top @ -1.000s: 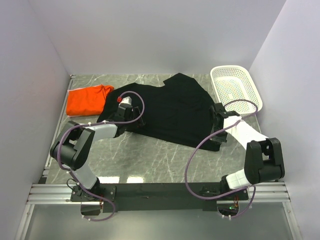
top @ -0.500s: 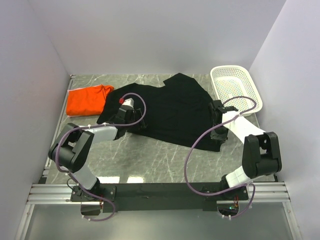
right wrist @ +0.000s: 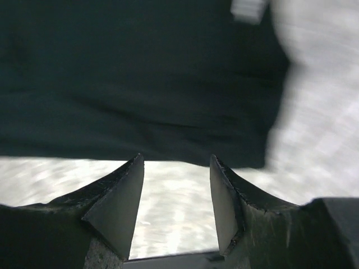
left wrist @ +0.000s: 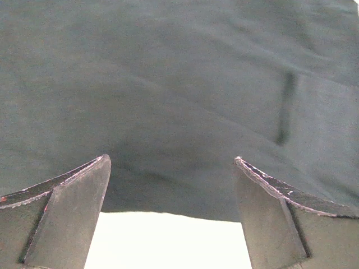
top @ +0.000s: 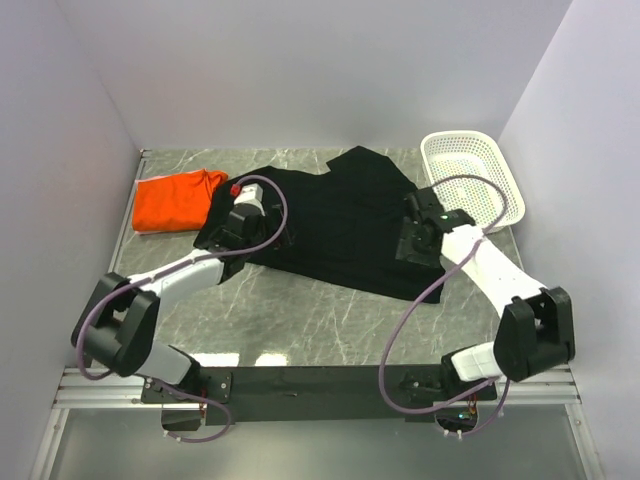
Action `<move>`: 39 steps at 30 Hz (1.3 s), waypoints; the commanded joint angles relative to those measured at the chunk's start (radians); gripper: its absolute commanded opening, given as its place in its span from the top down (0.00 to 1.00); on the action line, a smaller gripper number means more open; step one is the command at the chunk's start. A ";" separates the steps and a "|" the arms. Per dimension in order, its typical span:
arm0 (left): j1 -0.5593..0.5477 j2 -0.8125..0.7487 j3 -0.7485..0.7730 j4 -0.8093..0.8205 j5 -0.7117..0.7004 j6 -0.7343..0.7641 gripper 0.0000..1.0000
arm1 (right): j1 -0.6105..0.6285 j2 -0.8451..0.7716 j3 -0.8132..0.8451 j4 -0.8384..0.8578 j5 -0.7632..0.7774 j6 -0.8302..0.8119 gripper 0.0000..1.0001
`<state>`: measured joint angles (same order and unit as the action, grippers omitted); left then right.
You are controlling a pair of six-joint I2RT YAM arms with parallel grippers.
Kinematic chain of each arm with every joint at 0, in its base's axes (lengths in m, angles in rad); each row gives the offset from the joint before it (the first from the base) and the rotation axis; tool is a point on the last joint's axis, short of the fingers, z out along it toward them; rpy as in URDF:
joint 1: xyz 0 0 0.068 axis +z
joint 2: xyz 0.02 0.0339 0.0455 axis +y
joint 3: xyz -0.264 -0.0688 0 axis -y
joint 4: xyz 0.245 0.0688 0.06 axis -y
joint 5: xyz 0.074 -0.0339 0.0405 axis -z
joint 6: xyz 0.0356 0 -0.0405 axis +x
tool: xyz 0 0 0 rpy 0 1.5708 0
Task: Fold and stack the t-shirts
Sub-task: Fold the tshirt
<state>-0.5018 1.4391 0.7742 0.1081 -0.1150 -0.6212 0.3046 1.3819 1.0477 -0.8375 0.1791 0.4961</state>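
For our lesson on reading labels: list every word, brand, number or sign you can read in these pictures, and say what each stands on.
No text can be read anywhere in these views.
Black t-shirt: no legible print.
Orange t-shirt: plain, no writing.
White basket: no label shows.
Small pale patch at the top of the right wrist view: too blurred to read.

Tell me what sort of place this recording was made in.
Probably a lab robot cell staged for laundry practice: plain white walls box in a marble-patterned tabletop, a metal mounting rail runs along its near edge, and the props are a black t-shirt, an orange t-shirt and a white mesh basket.
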 commanded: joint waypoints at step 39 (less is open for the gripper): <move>-0.122 -0.339 -0.458 -0.182 -0.158 -0.393 0.05 | 0.223 0.138 -0.324 0.304 -0.274 0.111 0.41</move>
<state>-0.6136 1.1454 0.3527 0.1028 -0.2283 -0.9508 0.5152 1.5341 0.7967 -0.3656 -0.0937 0.5884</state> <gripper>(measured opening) 0.948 0.581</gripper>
